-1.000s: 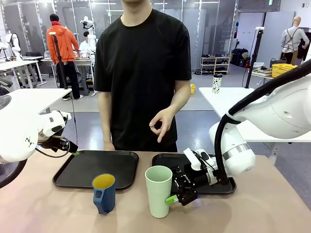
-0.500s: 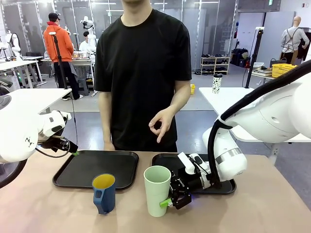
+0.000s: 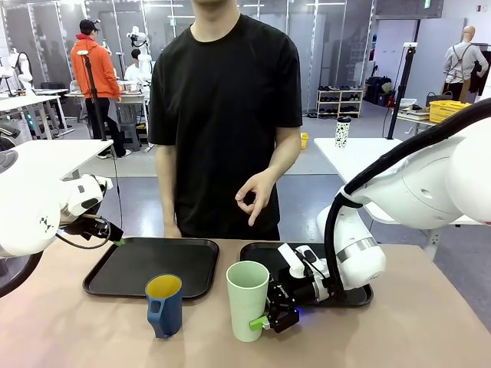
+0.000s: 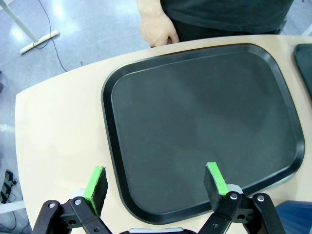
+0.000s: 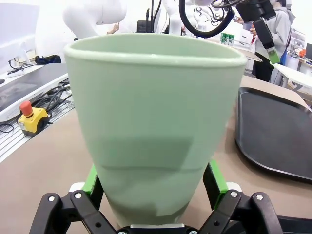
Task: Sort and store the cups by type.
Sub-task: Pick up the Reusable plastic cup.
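Mint-green tumbler (image 3: 248, 300) upright on the tan surface (image 3: 77, 337), low and just right of centre in the front view, before the gap between two black trays. Pale, matte, handleless, wider at the rim than at the foot; pale green inside visible at the top. Looms large in the right wrist view (image 5: 156, 122), foot cut off behind the gripper's body.

Low beside that foot, right gripper (image 3: 270, 316) with jaws spread wide; one green pad showing at the front, the other hidden behind the tumbler. Seen from the wrist, pads flanking the lower wall on both sides; touching or a thin gap, impossible to tell.

Left of the tumbler and apart from it, dark blue mug (image 3: 164, 305), short, upright, yellow inside, handle turned toward the camera, just in front of the left tray (image 3: 123, 268). Right tray (image 3: 257, 251) largely covered by the right arm.

At middle left of the front view, left gripper (image 3: 115, 236) mostly lost against the arm, only a green tip legible. From its own wrist (image 4: 156, 179), jaws wide apart, nothing between the pads, above the left tray's near rim.

Person's hand (image 4: 157, 29) at the top edge, cut off at the wrist.
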You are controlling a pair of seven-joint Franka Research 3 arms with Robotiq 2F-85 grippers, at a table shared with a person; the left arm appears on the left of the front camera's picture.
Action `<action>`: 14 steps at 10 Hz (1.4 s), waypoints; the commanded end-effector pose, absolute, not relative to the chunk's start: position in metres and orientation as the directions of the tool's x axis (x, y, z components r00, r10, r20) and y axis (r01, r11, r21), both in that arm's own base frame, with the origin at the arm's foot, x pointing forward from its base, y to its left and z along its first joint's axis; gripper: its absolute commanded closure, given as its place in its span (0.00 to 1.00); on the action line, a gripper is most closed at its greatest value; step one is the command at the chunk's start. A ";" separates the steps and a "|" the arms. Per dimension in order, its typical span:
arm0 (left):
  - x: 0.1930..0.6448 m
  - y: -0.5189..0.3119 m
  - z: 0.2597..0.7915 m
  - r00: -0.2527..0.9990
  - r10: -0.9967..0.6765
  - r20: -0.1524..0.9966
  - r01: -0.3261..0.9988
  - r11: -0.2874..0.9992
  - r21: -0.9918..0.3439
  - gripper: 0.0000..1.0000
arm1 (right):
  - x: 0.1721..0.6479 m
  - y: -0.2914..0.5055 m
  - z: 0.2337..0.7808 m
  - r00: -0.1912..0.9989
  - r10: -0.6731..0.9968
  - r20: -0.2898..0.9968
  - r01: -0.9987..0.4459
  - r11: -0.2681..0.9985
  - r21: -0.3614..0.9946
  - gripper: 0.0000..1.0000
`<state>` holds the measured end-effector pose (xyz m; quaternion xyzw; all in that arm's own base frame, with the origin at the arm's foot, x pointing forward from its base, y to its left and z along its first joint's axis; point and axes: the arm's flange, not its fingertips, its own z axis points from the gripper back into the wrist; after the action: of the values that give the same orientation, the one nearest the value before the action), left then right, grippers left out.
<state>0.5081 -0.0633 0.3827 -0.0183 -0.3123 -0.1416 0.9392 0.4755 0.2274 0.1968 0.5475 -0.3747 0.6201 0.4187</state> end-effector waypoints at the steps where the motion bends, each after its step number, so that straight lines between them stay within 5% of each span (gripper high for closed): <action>1: 0.508 -0.064 0.384 0.761 -0.265 0.593 0.284 0.957 0.062 0.00 | 0.461 0.229 0.175 -0.088 0.066 0.994 -0.916 -0.398 -0.055 0.00; 6: 0.508 -0.064 0.384 0.761 -0.265 0.593 0.284 0.957 0.062 0.00 | 0.459 0.232 0.170 -0.057 0.034 0.998 -0.914 -0.403 -0.039 0.00; 7: 0.508 -0.064 0.384 0.761 -0.265 0.593 0.284 0.957 0.062 0.00 | 0.458 0.231 0.169 -0.086 0.033 0.996 -0.908 -0.415 -0.065 0.18; 8: 0.508 -0.064 0.384 0.761 -0.265 0.593 0.284 0.957 0.062 0.00 | 0.457 0.231 0.168 -0.087 0.054 0.995 -0.910 -0.412 -0.057 0.18; 9: 0.508 -0.064 0.384 0.761 -0.265 0.593 0.284 0.957 0.062 0.00 | 0.457 0.231 0.168 -0.087 0.053 0.995 -0.910 -0.410 -0.057 0.36; 10: 0.508 -0.064 0.384 0.761 -0.265 0.593 0.284 0.957 0.062 0.00 | 0.456 0.231 0.167 -0.085 0.048 0.995 -0.911 -0.409 -0.058 0.23; 11: 0.508 -0.064 0.384 0.761 -0.265 0.593 0.284 0.957 0.062 0.00 | 0.456 0.230 0.169 -0.081 0.042 0.996 -0.917 -0.395 -0.058 0.54; 14: 0.508 -0.064 0.384 0.761 -0.265 0.593 0.284 0.957 0.062 0.00 | 0.448 0.222 0.203 -0.072 0.090 0.993 -0.942 -0.332 -0.038 0.54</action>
<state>0.5081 -0.0633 0.3827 -0.0183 -0.3122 -0.1416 0.9392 0.4733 0.2321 0.1988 0.5567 -0.3779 0.6139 0.4128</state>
